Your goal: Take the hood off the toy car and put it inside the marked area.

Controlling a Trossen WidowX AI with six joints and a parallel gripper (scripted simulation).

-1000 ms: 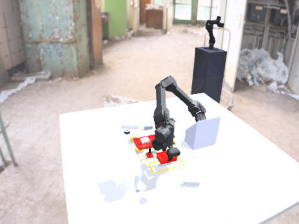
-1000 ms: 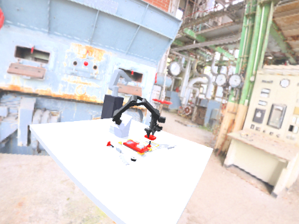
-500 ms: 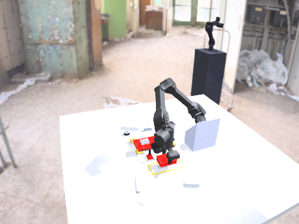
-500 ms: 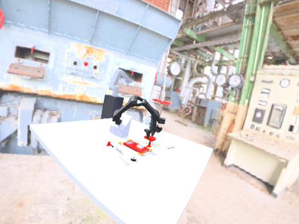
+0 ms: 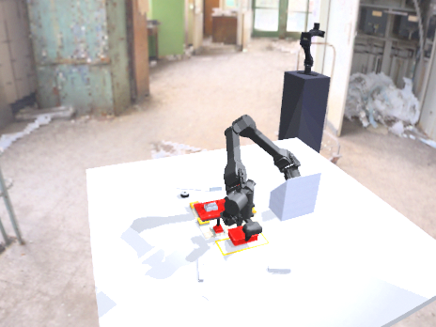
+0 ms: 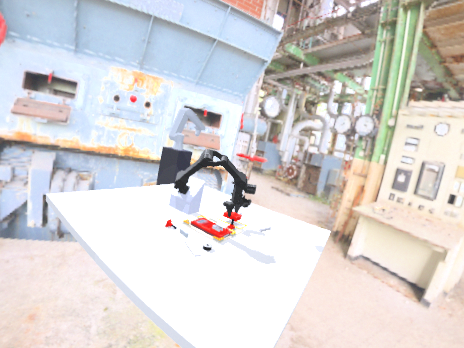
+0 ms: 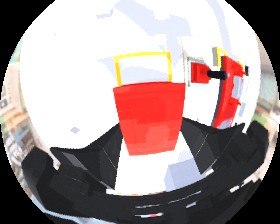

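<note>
My gripper (image 5: 247,232) (image 6: 231,215) (image 7: 150,150) is shut on the red hood (image 5: 239,234) (image 6: 234,216) (image 7: 149,117). It holds the hood low over the yellow marked area (image 5: 225,253) (image 7: 143,56) on the white table (image 5: 329,269) (image 6: 125,221). In the wrist view the hood overlaps the near part of the marked rectangle. The red toy car (image 5: 209,208) (image 6: 210,226) (image 7: 228,91) sits just behind the area, on its own yellow outline. I cannot tell whether the hood touches the table.
A pale blue block (image 5: 296,195) (image 6: 187,198) stands by the arm's base. A small black wheel (image 5: 184,194) (image 6: 206,247) and a small red part (image 6: 169,223) lie loose on the table. A dark pedestal (image 5: 304,106) stands behind the table.
</note>
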